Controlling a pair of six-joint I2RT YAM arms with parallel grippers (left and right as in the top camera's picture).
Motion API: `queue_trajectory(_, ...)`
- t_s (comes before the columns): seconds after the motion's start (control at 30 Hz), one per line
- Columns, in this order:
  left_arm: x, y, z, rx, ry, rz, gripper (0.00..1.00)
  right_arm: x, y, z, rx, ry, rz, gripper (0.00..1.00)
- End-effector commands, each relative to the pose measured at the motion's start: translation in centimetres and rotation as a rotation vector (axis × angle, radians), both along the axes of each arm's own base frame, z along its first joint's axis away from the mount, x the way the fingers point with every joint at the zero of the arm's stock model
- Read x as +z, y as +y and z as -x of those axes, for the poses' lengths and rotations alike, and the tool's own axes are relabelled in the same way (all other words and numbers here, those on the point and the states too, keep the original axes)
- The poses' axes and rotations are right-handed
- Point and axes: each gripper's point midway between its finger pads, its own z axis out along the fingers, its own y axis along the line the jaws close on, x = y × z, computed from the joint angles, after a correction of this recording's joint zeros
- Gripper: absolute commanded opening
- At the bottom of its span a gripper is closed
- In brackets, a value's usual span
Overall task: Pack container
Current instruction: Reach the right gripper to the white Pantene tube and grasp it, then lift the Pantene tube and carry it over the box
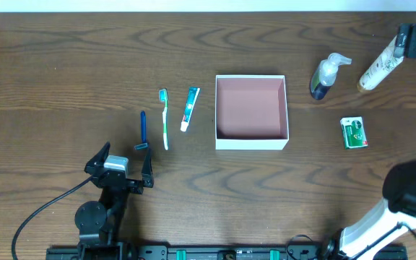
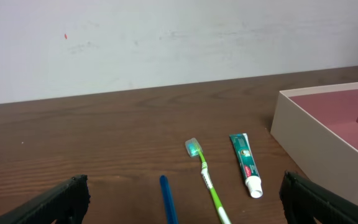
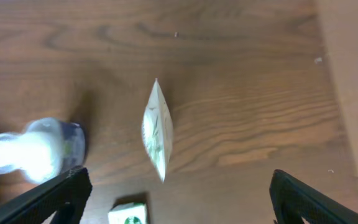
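so, mid-table: the container (image 1: 251, 142), square, shallow, open-topped, white walls, dusty pink inside. left of it and clear of its wall: toothpaste tube (image 1: 190, 108), then green toothbrush (image 1: 165, 119), then blue razor (image 1: 144, 130), roughly parallel, none touching. nearer the front edge, just below the razor: left gripper (image 1: 125, 153), fingers spread wide, gripping nothing, pointed toward razor and brush. right of the container: blue pump bottle (image 1: 326, 74) with white top, upright or lying hard to tell. nearer the front from that, well apart: small green box (image 1: 353, 133). far right: cream tube (image 1: 378, 68), standing upright on its cap. over its upper end: right gripper (image 3: 179, 183), open. in the wrist view, dark fingers (image 3: 48, 199) far out to either side of the tube, neither one touching it.
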Motion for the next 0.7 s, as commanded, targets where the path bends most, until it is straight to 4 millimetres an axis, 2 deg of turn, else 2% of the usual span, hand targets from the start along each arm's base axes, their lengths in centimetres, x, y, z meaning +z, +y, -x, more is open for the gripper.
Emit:
queue_trajectory(0.0,-1.6,-0.2,0.1,-0.013,0.044,-0.006,0.98,-2.4,0.5,-1.4,0.074,0.019,-0.052,0.91)
queue_trajectory(0.17,-1.6,-0.2,0.1,-0.013,0.044,-0.006,0.98,-7.5,-0.1,-2.9,0.088,0.084,-0.096,0.89)
queue_trajectory(0.3,-1.6,-0.2,0.1,-0.013,0.044,-0.006,0.98,-10.0,-0.2,-3.2,0.092,0.127,-0.11,0.78)
queue_trajectory(0.37,-1.6,-0.2,0.1,-0.013,0.044,-0.006,0.98,-10.4,-0.2,-3.3,0.092,0.131,-0.112,0.67)
queue_trajectory(0.47,-1.6,-0.2,0.1,-0.013,0.044,-0.006,0.98,-10.2,-0.4,-3.4,0.091,0.122,-0.108,0.58)
queue_trajectory(0.6,-1.6,-0.2,0.1,-0.013,0.043,-0.006,0.98,-9.6,-0.6,-3.3,0.085,0.112,-0.104,0.29)
queue_trajectory(0.67,-1.6,-0.2,0.1,-0.013,0.043,-0.006,0.98,-9.5,-0.6,-3.3,0.086,0.11,-0.103,0.2)
